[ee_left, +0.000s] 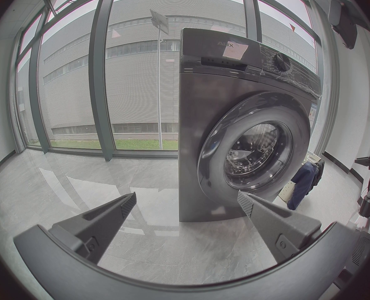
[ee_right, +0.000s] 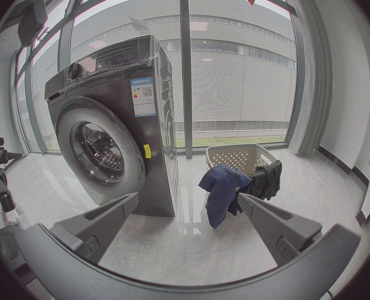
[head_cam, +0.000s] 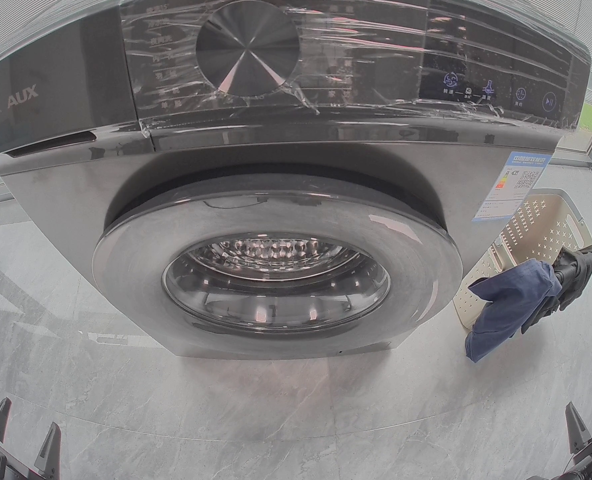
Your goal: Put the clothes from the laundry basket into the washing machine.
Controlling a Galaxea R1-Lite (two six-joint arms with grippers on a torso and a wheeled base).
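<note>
The dark grey front-loading washing machine (head_cam: 296, 155) stands straight ahead on the pale marble-patterned floor (head_cam: 256, 395). Its round chrome-rimmed glass door (head_cam: 276, 278) looks shut flush against the front, so the step in hand is probably to get that door open before any cloth is carried over. To do it well, the arm should find the door's edge or catch rather than press on the glass. It should then swing the door wide enough that a trailing sleeve will not snag. The left gripper (ee_left: 187, 201) sits low in front of the machine with its fingers spread wide and nothing between them. The right gripper (ee_right: 187, 201) is likewise spread and empty, and it faces the cream perforated plastic laundry basket (head_cam: 542, 225). The basket sits on the floor just beside the machine's right flank, standing upright, and its holed wall faces the robot. Two pieces hang over its near rim, a limp blue cloth garment (head_cam: 509, 305) drooping down the outside towards the floor and a crumpled black garment (head_cam: 576, 271) touching it on the far right. Both look soft and loosely bunched. A pinch high on a thick fold near the rim should lift one cleanly, though the two may drag together because they overlap.
</note>
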